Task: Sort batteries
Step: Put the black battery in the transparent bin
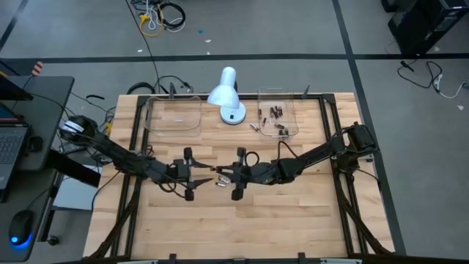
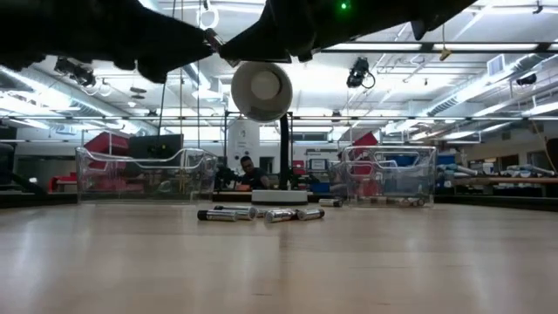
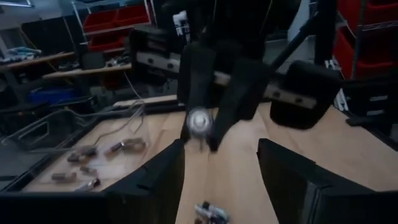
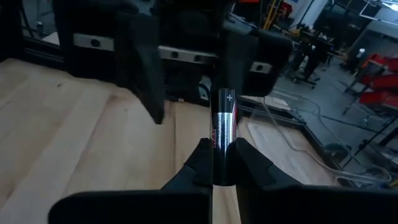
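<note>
batteries (image 2: pixel 261 214) on table blur together (count unclear); right gripper (image 4: pixel 217 163) pinches battery (image 4: pixel 223 127), left gripper (image 3: pixel 221 171) spread.

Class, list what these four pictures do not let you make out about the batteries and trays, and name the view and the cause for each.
- High view: the batteries in the right tray are too small to count or tell by type.
- Low view: the loose batteries overlap, so no count; dark arms fill the top edge.
- Left wrist view: the held battery is blurred; its label is unreadable.
- Right wrist view: the right tool hides the battery's lower end.
</note>
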